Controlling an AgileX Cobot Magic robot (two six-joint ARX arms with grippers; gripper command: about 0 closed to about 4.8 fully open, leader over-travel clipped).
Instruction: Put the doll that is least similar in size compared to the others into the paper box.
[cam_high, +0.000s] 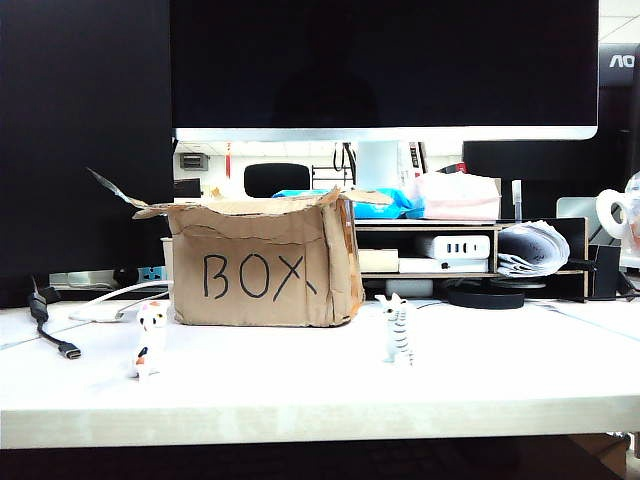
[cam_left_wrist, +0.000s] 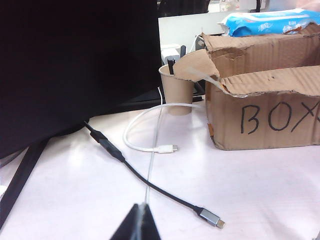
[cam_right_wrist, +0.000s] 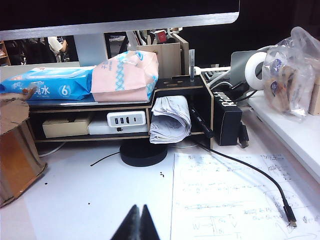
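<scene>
Both pincers (cam_left_wrist: 141, 212) (cam_right_wrist: 139, 214) closed, empty.

A pale tabletop (cam_high: 330, 390) carries a wooden shelf riser (cam_high: 470, 228) beneath a large dark monitor (cam_high: 385, 65).

White table (cam_high: 480, 385): paper box (cam_high: 262, 262) center-left, orange-patched cat figurine (cam_high: 150, 340) lower left, grey-striped cat figurine (cam_high: 397, 328) right of center, black USB-C cable (cam_high: 52, 335) far left, wooden desk organizer (cam_high: 470, 262) right, behind.
</scene>
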